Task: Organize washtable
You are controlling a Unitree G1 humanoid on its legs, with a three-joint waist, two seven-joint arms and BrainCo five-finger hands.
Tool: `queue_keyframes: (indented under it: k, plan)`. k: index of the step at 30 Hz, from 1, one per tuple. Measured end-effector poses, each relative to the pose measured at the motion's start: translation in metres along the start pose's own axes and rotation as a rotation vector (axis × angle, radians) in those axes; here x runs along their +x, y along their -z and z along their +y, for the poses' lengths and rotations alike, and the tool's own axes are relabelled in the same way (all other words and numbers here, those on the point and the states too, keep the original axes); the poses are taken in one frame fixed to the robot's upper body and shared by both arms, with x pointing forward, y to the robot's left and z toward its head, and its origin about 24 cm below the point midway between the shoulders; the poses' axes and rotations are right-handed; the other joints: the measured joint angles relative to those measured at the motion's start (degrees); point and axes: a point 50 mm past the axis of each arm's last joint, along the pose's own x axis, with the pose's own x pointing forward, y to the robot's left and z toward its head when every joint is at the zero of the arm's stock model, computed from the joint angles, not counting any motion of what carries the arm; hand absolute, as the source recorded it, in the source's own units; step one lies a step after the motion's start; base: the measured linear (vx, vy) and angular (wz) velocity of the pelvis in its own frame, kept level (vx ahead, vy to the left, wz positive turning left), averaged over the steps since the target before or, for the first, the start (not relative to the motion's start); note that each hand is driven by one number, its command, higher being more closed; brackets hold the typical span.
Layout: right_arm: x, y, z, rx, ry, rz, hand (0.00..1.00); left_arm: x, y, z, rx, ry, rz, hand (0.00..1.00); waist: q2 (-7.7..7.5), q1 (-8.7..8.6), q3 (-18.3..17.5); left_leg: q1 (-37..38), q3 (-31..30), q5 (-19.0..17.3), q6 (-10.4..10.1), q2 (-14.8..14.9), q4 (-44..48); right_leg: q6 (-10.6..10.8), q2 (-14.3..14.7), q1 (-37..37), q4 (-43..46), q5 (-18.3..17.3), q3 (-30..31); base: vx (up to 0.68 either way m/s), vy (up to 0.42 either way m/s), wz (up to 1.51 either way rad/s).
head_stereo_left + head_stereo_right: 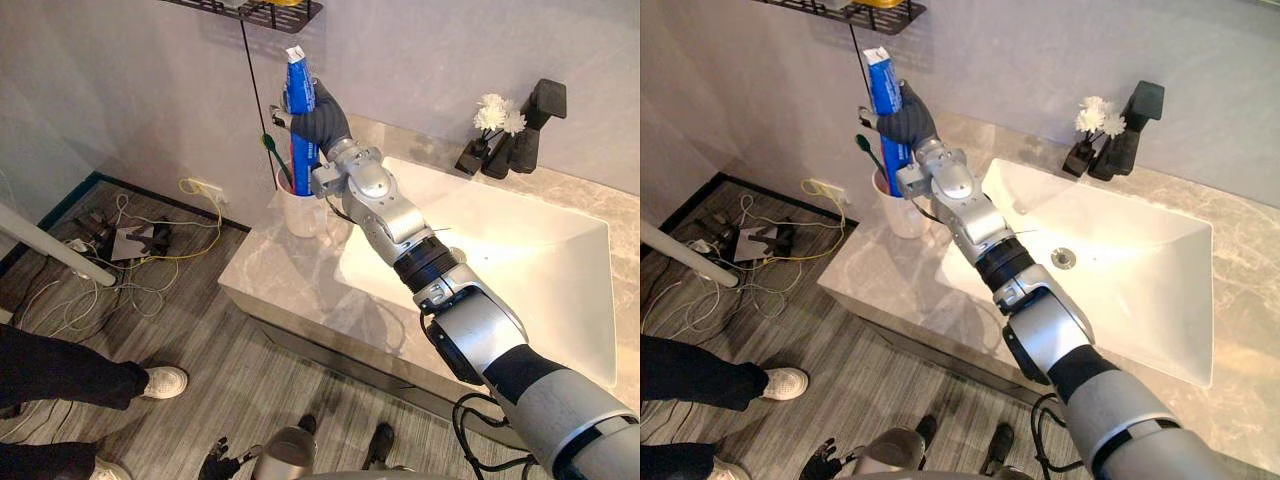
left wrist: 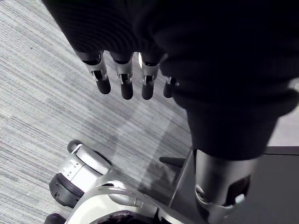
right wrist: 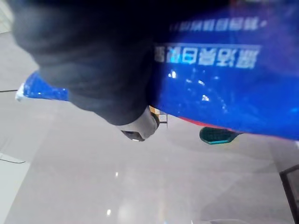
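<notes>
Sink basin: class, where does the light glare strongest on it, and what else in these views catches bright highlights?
Left eye view: glare whitens the middle of the sink floor. Right wrist view: small bright glints sit on the blue toothpaste tube, gripped by the right hand.

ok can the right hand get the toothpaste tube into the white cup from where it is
Probably yes: the right hand holds the toothpaste tube upright at the white cup, lower end seemingly inside the rim. The green toothbrush leans aside, leaving room.
</notes>
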Motion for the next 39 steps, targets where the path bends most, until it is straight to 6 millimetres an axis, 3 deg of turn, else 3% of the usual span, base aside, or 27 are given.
queue_keyframes:
  k: [3, 4, 8, 32, 39]
  plan:
    - [-0.003, 0.007, 0.003, 0.003, -0.004, 0.017, 1.0, 0.0, 0.0, 0.0, 0.0, 0.0, 0.0, 0.0, 0.0, 0.02, 0.0, 0.1, 0.1, 0.0, 0.0, 0.0, 0.0, 0.0, 0.0, 0.1, 0.0, 0.0, 0.1, 0.0, 0.0, 0.0]
    - [-0.005, 0.012, 0.003, 0.008, -0.002, 0.03, 0.0, 0.0, 0.0, 0.0, 0.0, 0.0, 0.0, 0.0, 0.0, 0.02, 0.0, 0.2, 0.2, 0.0, 0.0, 0.0, 0.0, 0.0, 0.0, 0.1, 0.0, 0.0, 0.2, 0.0, 0.0, 0.0]
    - [-0.012, 0.024, 0.001, 0.014, 0.01, 0.065, 0.0, 0.0, 0.0, 0.0, -0.007, -0.001, 0.001, 0.0, -0.01, -0.03, 0.0, 0.3, 0.2, 0.0, 0.0, 0.0, 0.0, 0.0, 0.0, 0.1, 0.0, 0.0, 0.2, 0.0, 0.0, 0.0]
    - [-0.017, 0.031, -0.004, 0.001, 0.025, 0.078, 0.0, 0.0, 0.0, 0.002, -0.01, -0.006, 0.001, 0.0, -0.71, -0.32, 0.5, 1.1, 0.3, 0.0, 0.0, -0.1, 0.0, 0.0, -0.2, 1.0, 0.0, 0.0, 0.2, 0.0, 0.0, 0.0]
    - [-0.025, 0.043, -0.006, 0.016, 0.037, 0.11, 0.0, 0.0, 0.0, 0.003, -0.01, -0.006, 0.002, 0.0, -0.72, -0.43, 0.5, 1.3, 0.8, 0.0, 0.0, -0.1, -0.1, 0.0, -0.2, 1.0, 0.0, 0.0, 0.6, 0.0, 0.0, -0.01]
